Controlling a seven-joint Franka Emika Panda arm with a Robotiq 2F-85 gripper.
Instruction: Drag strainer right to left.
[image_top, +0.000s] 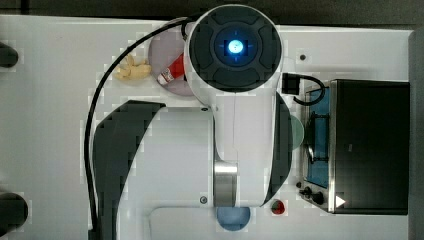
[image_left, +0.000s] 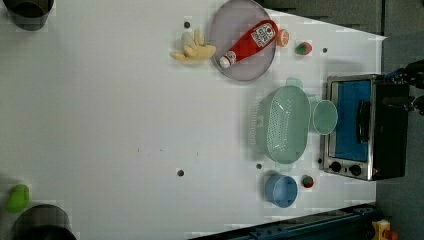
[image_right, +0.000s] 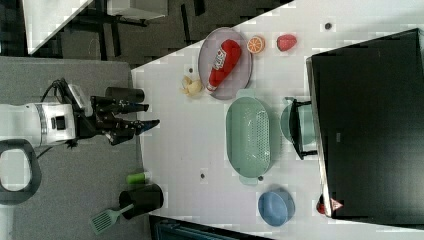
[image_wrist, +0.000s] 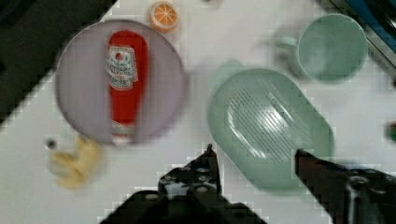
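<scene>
gripper (image_wrist: 254, 151) held open, nothing gripped | strainer (image_wrist: 270, 127) seen empty, well below fingertips | mug (image_wrist: 331, 46) empty, beyond strainer | ketchup bottle (image_wrist: 123, 84) laid on plate (image_wrist: 161, 79), off to side

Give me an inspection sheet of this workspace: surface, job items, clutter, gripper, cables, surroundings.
Surface: white table, bare over most of the left view's left half.
Job's things: strainer, pale green, upright, beside the mug in front of the toaster oven.
Clutter: ketchup bottle lying on a grey plate; yellow toy; orange slice; strawberry; blue bowl; small red item near the oven.
Gripper: gripper open, holding nothing, above the strainer's edge in the wrist view.
Cables: black cable running along the arm.
Surroundings: dark cups at the table corners, one holding a green spatula.
</scene>
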